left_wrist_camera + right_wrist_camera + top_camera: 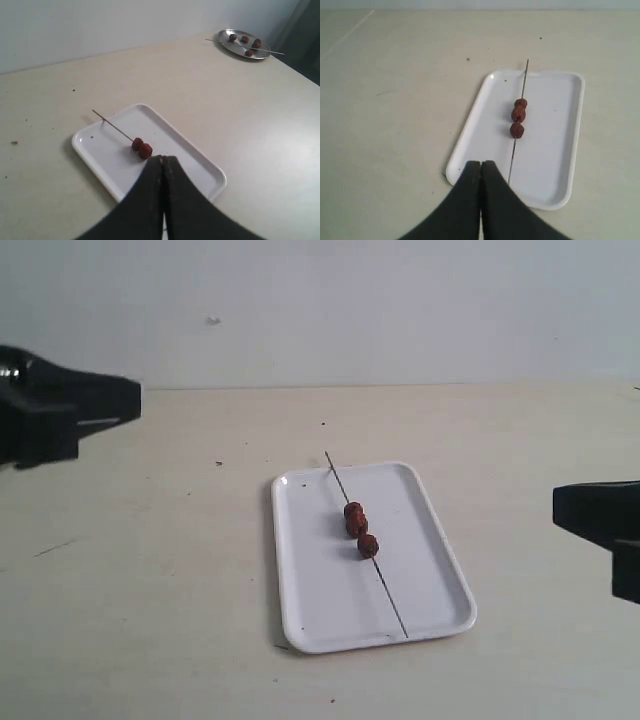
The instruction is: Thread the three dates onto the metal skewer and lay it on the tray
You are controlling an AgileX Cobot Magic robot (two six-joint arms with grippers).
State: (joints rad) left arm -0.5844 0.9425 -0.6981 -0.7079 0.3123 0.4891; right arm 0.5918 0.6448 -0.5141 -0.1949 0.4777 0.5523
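Three dates (357, 525) on the metal skewer (387, 590) rest on the tray (310, 570) ahead, so my left end effector (163, 158) and right end effector (481, 163) hang pressed together, empty.

open tabletop (150, 640) around tray (310, 580), dish (237, 51) far off

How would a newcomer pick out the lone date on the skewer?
Find the white tray on the table. A thin metal skewer lies on it, threaded with three dates. The lone date sits apart from the touching pair, closest to the exterior camera.
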